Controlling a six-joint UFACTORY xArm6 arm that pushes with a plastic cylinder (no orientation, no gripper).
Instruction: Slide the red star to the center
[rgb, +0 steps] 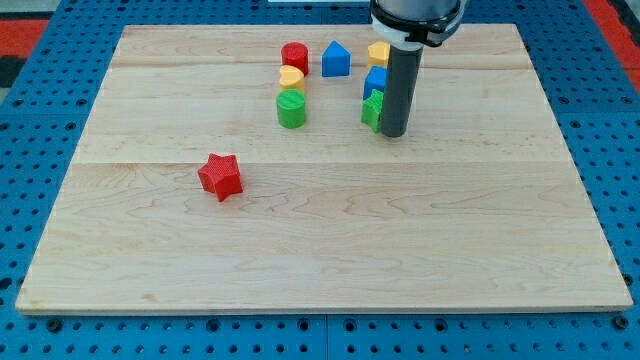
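Note:
The red star lies alone on the wooden board, left of the middle. My tip rests on the board near the view's top, right of centre, far to the right of the star. It stands right beside a green block, which it partly hides. Whether it touches that block I cannot tell.
A cluster sits near the view's top: a red cylinder, a yellow block, a green cylinder, a blue house-shaped block, a yellow block and a blue block. A blue pegboard surrounds the board.

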